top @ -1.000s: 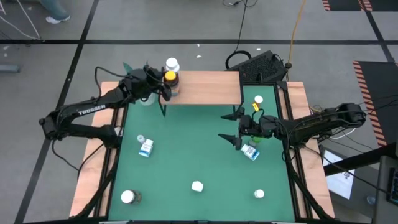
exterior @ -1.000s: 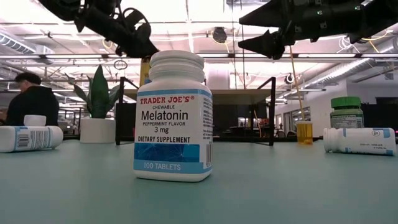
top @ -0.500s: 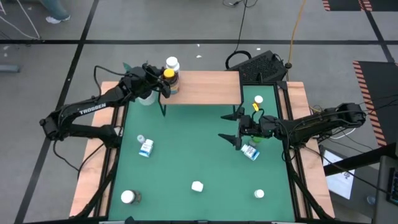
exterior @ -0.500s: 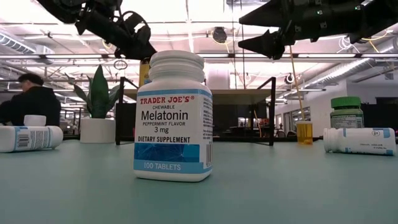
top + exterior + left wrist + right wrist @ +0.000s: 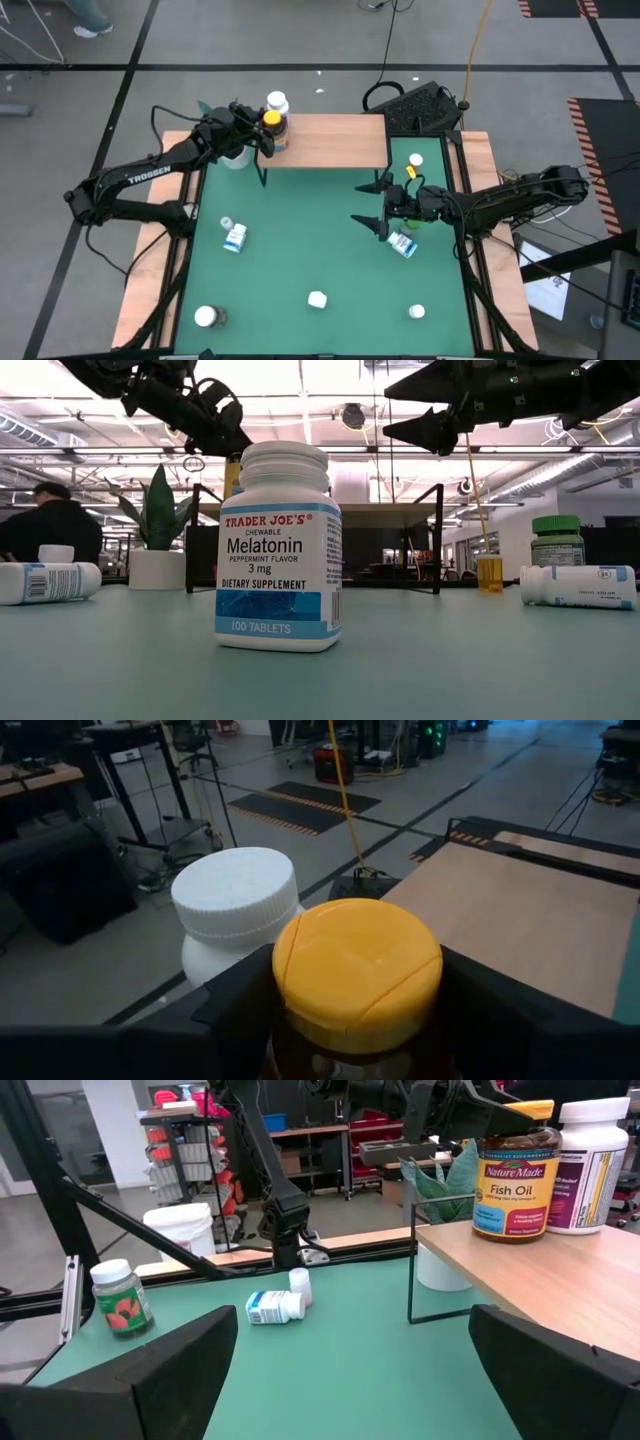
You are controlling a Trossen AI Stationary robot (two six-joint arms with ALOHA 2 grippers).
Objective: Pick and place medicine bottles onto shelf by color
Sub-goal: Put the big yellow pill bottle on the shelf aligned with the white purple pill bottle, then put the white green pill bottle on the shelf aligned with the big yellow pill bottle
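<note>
A green-topped bench (image 5: 300,250) with wooden edges stands on a grey taped floor, and a low light-wood shelf (image 5: 330,140) on thin black legs sits at its far side.

The left gripper (image 5: 262,138) is at the shelf's left end, its dark fingers (image 5: 240,1010) standing on either side of an amber fish-oil bottle with a yellow cap (image 5: 357,970). The frames do not show whether they press the bottle or stand just clear of it. The bottle stands upright on the shelf. Just beyond it from this gripper, touching or nearly so, stands a white-capped white bottle (image 5: 236,910).

The right gripper (image 5: 374,202) hangs over the right half of the bench with its fingers spread wide and nothing between them. Just beside it, toward the right arm, a white-and-blue bottle (image 5: 402,243) lies on its side. A white-capped bottle (image 5: 415,162) stands farther back, near the shelf's right end.

Well to the left of this gripper, another white-and-blue bottle (image 5: 235,237) lies on the green. Toward the near edge stand a white-capped melatonin bottle (image 5: 279,546), a white-capped jar (image 5: 206,317) at the near left and a small white-capped bottle (image 5: 416,312) at the near right.

A small white pot with a green plant (image 5: 160,540) stands by the shelf's left end.
</note>
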